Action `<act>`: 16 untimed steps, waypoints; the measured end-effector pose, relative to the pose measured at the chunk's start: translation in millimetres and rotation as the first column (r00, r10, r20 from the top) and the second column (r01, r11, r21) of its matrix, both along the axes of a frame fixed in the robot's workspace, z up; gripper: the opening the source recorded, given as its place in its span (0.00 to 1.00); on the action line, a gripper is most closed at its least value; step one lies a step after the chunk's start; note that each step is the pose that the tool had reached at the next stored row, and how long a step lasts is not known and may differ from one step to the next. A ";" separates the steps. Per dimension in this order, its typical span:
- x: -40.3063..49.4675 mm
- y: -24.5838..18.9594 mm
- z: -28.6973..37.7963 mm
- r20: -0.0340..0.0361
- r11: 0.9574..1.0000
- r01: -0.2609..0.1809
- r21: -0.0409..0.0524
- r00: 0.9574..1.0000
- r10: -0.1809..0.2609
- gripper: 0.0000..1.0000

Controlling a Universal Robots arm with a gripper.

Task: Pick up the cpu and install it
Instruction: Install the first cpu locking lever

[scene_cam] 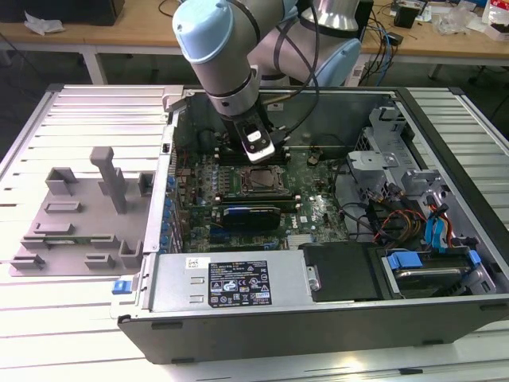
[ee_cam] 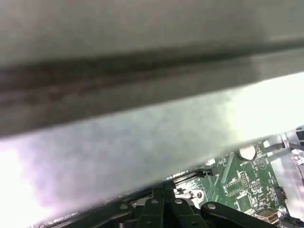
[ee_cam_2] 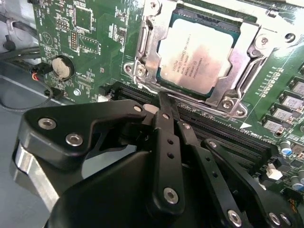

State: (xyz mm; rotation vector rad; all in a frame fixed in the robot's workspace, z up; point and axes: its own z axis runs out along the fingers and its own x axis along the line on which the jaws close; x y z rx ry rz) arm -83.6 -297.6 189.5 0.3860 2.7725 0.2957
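Nearest the lens in the second wrist view: the black gripper (ee_cam_2: pixel 164 107), jaws closed together with nothing between them, tips just short of the socket (ee_cam_2: pixel 147 52) frame's near edge, over the dark memory slots (ee_cam_2: pixel 223 133). Beyond the tips, the cpu (ee_cam_2: pixel 200 53), lying flat and square inside the metal socket frame on the green motherboard (ee_cam_2: pixel 97 52), silver top up, apart from the jaws. Beside the socket, a round coin battery (ee_cam_2: pixel 62 67). In the first wrist view, a blurred grey surface (ee_cam: pixel 142 95) close across the lens, with gripper links (ee_cam: pixel 164 209) and a patch of green board (ee_cam: pixel 237 183) under it. In the exterior view, the arm (scene_cam: pixel 227 56) reaching down into the open computer case (scene_cam: pixel 334 314), the gripper (scene_cam: pixel 258 147) just above the socket (scene_cam: pixel 260 181), at the case's far side. The cpu (scene_cam: pixel 262 181) seated there, mid-board. At the exterior view's left, a grey fixture (scene_cam: pixel 79 215) with upright blocks lying on the white slatted table (scene_cam: pixel 48 334), right beside the case. At the exterior view's right inside the case, drive bays (scene_cam: pixel 429 267) with blue tabs and cable bundles (scene_cam: pixel 398 219).
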 end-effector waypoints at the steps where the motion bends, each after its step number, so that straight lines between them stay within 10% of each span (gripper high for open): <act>1: 0.0 -0.1 0.0 0.001 1.000 0.000 0.005 1.000 0.000 0.11; 4: 0.0 -1.1 0.4 0.003 1.000 0.000 0.020 1.000 0.000 0.11; 9: 0.5 -1.3 19.4 -0.005 1.000 0.003 0.020 1.000 -0.003 0.11; 13: 2.9 -2.2 22.4 -0.098 0.999 0.031 -0.011 0.995 -0.032 0.11; 16: 5.0 -2.8 22.5 -0.146 0.997 0.040 -0.059 0.988 -0.049 0.11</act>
